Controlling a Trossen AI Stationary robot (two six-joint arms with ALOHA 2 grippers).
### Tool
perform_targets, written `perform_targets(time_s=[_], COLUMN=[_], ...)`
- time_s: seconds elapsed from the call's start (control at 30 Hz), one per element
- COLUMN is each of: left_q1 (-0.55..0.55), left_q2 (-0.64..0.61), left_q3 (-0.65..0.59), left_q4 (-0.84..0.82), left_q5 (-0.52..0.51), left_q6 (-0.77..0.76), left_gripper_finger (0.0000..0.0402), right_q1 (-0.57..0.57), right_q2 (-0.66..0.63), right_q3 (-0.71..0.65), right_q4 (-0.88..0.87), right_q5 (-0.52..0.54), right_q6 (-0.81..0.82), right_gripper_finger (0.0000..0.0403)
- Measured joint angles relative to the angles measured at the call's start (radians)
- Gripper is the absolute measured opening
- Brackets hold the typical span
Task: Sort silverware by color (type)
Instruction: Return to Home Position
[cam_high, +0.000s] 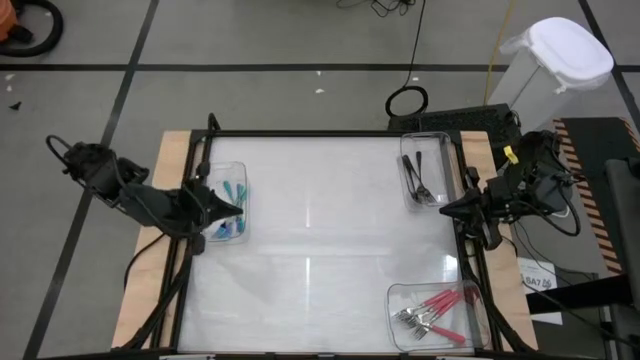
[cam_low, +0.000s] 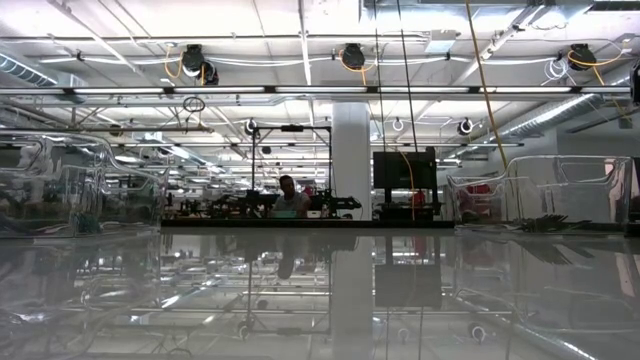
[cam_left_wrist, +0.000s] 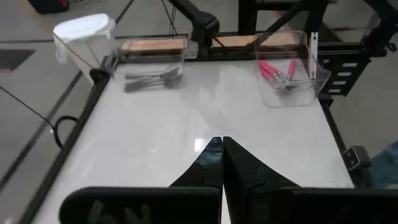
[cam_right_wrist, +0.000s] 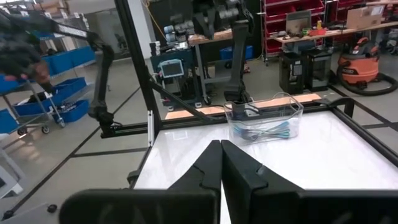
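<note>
The silverware lies in three clear bins on the white table. Teal-handled forks (cam_high: 232, 192) (cam_right_wrist: 267, 132) are in the left bin (cam_high: 214, 172). All-black forks (cam_high: 418, 178) (cam_left_wrist: 152, 79) are in the far right bin (cam_high: 407, 150). Pink-handled forks (cam_high: 436, 306) (cam_left_wrist: 275, 70) are in the near right bin (cam_high: 396, 296). My left gripper (cam_high: 238, 210) (cam_left_wrist: 222, 155) hangs shut over the left bin's near right part, with nothing between its fingers. My right gripper (cam_high: 443, 210) (cam_right_wrist: 220, 158) is shut and empty at the table's right edge, just nearer than the black forks' bin.
A black frame (cam_high: 300, 133) runs round the table. A white lidded container (cam_high: 562, 52) stands on the floor beyond the far right corner, and a cable loop (cam_high: 407, 100) lies behind the far edge. The middle of the table (cam_high: 320, 230) is bare. A person (cam_low: 290, 196) sits far back in the room.
</note>
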Motion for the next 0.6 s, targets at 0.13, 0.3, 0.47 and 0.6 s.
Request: perform_targets(time_s=[0.13,0.3,0.47,0.6], left_q1=[0.001,0.002,0.006,0.03], left_q2=[-0.178,-0.374,-0.516,-0.586], left_q3=[-0.242,-0.467,-0.599,-0.664], left_q4=[0.161,0.29,0.289,0.26], left_q5=[0.0,0.008,0.005,-0.061], left_q6=[-0.016,-0.017,-0.014,-0.04], left_gripper_finger=[0.0,0.0,0.0,0.0], right_q1=[0.0,0.0,0.0,0.0], right_q2=[0.0,0.0,0.0,-0.005], right_q3=[0.0,0.0,0.0,0.0], right_q4=[0.001,0.001,-0.026,-0.033], right_q5=[0.0,0.0,0.003,0.009], right_q6=[0.005,0.007,0.007,0.008], right_gripper_finger=[0.0,0.0,0.0,0.0])
